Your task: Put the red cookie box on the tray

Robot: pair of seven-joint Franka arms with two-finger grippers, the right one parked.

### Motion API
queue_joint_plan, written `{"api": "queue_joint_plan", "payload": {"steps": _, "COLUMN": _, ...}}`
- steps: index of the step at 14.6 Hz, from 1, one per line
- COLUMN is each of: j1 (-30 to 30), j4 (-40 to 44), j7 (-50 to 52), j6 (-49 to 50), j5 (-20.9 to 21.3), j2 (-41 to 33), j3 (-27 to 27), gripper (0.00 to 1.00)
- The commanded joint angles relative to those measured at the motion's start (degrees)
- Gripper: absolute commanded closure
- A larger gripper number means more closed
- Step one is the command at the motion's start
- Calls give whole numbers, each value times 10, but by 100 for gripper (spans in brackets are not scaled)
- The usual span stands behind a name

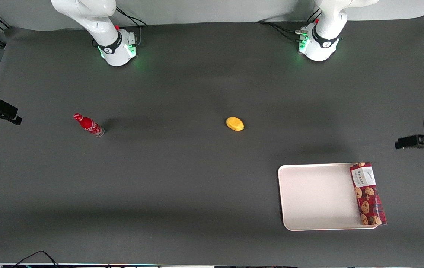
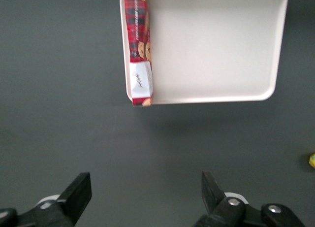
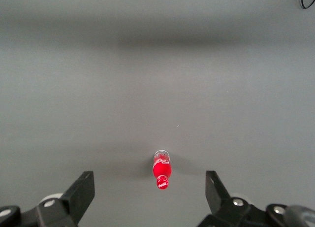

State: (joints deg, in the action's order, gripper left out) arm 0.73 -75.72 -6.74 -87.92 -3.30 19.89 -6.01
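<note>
The box point(image 1: 367, 194) lies along the tray's point(image 1: 316, 195) edge toward the working arm's end of the table, resting on the rim there, its white label end farther from the front camera. The gripper point(image 2: 145, 195) hangs high above bare table, well apart from the box, fingers point(image 2: 78, 190) spread wide and holding nothing. A yellow fruit point(image 1: 235, 124) lies farther from the front camera than the tray.

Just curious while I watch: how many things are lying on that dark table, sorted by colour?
Red: 2, cookie box and soda bottle
Yellow: 1, lemon-like fruit
Pale pink: 1, tray
Total: 4
The open gripper hovers above, empty.
</note>
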Motion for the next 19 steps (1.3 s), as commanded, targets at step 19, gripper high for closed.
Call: {"api": "queue_joint_plan", "payload": {"steps": 19, "j1": -22, "j4": -254, "j7": 63, "j6": -81, "j5": 43, "j2": -289, "j3": 66, "gripper": 0}}
